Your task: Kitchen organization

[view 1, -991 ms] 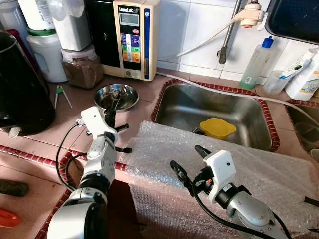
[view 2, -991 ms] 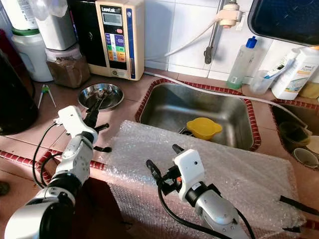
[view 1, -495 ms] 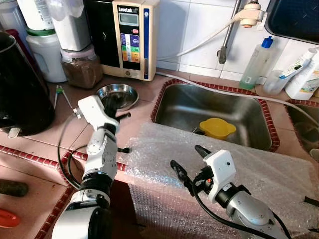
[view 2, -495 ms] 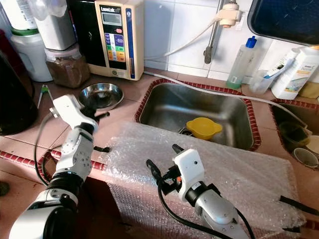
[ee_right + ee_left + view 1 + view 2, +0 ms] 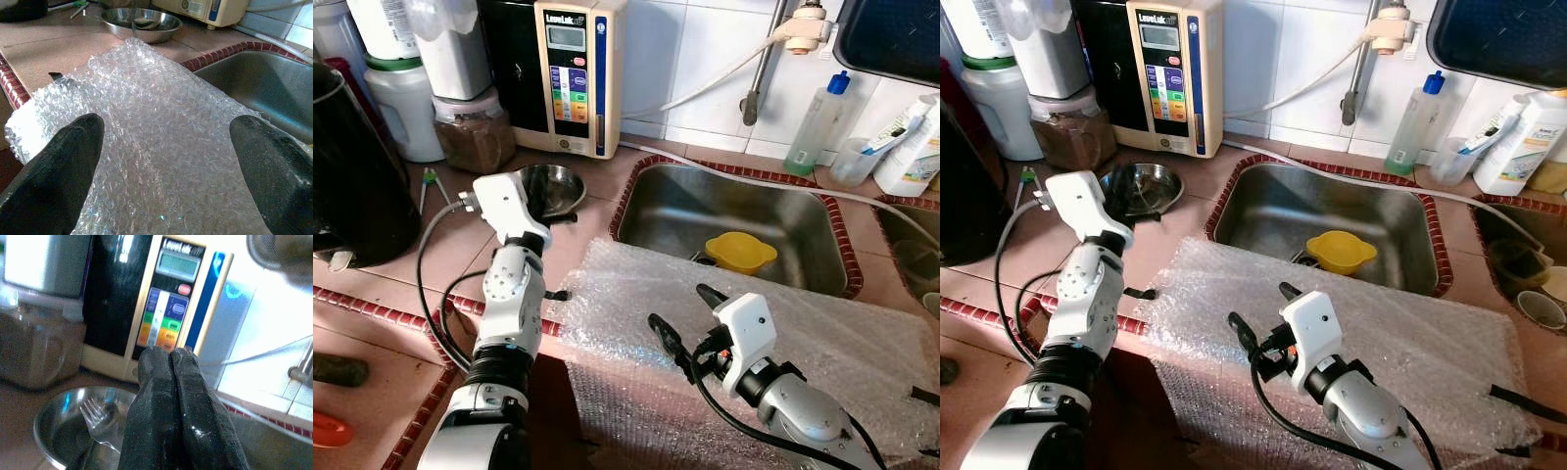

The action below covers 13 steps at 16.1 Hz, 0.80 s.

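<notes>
Left claw [image 5: 171, 363] pressed together, partly hiding steel bowl [image 5: 63, 426].

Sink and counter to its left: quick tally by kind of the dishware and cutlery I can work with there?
Steel bowl on the counter: 1
Fork lying in that bowl: 1
Yellow dish in the sink: 1
Total: 3
The left pincer is shut, close above the bowl; the right pincer is open over the bubble wrap.
</notes>
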Motion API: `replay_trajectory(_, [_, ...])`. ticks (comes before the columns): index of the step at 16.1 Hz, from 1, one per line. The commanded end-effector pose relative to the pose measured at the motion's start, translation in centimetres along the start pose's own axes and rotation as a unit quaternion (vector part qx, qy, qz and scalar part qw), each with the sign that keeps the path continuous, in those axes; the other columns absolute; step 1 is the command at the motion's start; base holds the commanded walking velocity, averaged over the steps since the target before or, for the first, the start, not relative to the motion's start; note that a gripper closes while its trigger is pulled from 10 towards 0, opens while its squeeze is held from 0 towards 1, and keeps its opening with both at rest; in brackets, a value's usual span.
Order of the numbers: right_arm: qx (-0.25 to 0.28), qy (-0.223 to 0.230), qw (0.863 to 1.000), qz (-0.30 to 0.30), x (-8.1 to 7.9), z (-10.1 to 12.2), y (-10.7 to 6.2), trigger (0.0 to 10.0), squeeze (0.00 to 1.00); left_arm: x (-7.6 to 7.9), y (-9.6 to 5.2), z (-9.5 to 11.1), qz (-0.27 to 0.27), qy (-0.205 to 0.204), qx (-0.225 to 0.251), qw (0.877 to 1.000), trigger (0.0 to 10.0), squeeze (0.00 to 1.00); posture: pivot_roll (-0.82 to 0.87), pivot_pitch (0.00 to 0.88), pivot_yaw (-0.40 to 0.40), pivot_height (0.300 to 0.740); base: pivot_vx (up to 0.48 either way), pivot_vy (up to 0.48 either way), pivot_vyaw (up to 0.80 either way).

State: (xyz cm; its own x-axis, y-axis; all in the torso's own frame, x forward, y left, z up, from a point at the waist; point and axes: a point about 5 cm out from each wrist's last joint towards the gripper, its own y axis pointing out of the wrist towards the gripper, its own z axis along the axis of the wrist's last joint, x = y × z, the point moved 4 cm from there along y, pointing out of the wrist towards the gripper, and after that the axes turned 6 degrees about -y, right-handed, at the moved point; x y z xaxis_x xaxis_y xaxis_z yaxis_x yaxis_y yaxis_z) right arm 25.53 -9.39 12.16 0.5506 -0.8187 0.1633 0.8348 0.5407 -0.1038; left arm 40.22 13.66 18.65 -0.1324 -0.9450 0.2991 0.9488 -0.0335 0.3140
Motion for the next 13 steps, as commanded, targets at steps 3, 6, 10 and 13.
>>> replay_trajectory(3, [0.002,-0.004,1.000,-0.006,0.5,0.1,0.0,10.0,0.00,1.5,-0.2,1.0,-0.027,0.012,0.021,0.999,0.0,0.00,-0.01,0.000,-0.006,0.740,0.000,0.000,0.00])
replay_trajectory(6, [0.003,-0.006,1.000,-0.007,0.6,0.1,0.0,10.0,0.00,1.2,-0.6,-0.7,-0.022,0.025,-0.014,0.999,3.8,0.00,-0.02,0.000,-0.003,0.740,0.000,0.000,0.00])
replay_trajectory(10, [0.001,-0.005,1.000,-0.009,0.5,0.0,-0.2,10.0,0.00,-1.0,-0.8,-2.0,0.024,0.049,-0.049,0.997,10.0,1.00,-0.02,0.000,0.002,0.740,0.000,0.000,0.00])
replay_trajectory(13, [0.001,-0.004,1.000,-0.011,0.5,0.0,-0.3,10.0,0.00,-4.3,-1.8,-3.8,0.108,0.053,-0.097,0.988,10.0,1.00,-0.03,0.000,0.004,0.740,0.000,0.000,0.00])
